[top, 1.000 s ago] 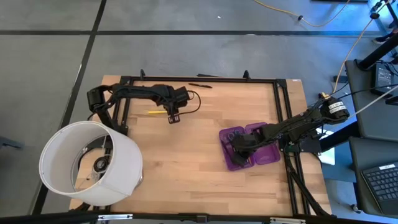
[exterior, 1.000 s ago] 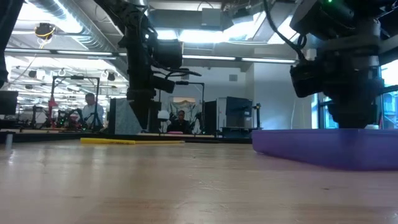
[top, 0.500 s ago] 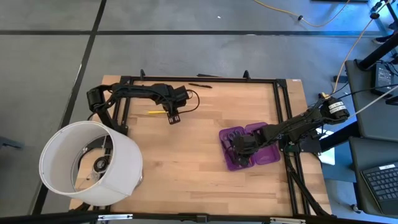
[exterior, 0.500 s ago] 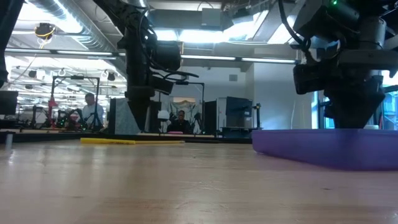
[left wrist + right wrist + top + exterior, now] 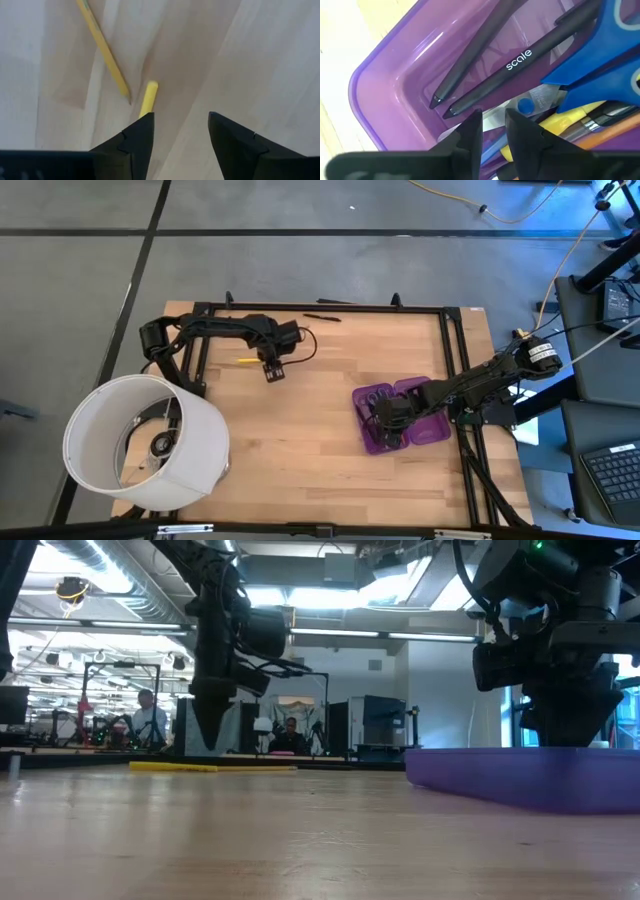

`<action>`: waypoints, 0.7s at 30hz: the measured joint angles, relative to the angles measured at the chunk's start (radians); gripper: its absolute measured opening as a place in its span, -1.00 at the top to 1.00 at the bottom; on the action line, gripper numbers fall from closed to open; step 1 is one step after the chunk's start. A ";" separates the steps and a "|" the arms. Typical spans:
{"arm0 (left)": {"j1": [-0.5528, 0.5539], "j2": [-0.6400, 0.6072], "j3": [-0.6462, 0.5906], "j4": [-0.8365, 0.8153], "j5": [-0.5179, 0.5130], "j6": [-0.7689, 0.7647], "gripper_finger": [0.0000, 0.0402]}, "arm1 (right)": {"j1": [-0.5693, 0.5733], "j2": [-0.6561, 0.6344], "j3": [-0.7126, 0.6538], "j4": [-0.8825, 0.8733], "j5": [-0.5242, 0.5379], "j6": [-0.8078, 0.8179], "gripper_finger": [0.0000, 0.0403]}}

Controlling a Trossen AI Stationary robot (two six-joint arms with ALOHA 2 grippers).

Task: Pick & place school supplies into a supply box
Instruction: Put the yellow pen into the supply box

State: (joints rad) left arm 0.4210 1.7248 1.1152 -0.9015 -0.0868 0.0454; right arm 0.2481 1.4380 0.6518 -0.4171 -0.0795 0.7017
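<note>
Beside the left hand, two yellow pencils, diverging axes.

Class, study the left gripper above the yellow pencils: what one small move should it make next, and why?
Probably lower the open left gripper and shift it sideways over a yellow pencil. Its fingers hang above the table; both pencils lie off to one side, not between them.

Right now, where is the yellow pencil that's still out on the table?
In the high view the yellow pencil lies on the table's far left part, just left of the open left gripper, far from the purple supply box.
</note>
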 joint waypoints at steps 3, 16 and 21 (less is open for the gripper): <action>0.000 0.000 -0.020 -0.012 0.001 0.018 0.11 | 0.000 0.000 0.000 0.000 0.000 -0.001 0.55; 0.020 -0.249 -0.331 0.245 -0.008 -0.015 0.11 | 0.000 0.000 0.000 -0.008 0.000 -0.011 0.55; 0.020 -0.372 -0.378 0.211 -0.123 0.024 0.10 | 0.000 0.000 0.000 -0.006 0.000 -0.017 0.55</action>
State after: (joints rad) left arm 0.4412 1.3527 0.7369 -0.6906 -0.2094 0.0695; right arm 0.2478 1.4380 0.6521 -0.4231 -0.0792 0.6842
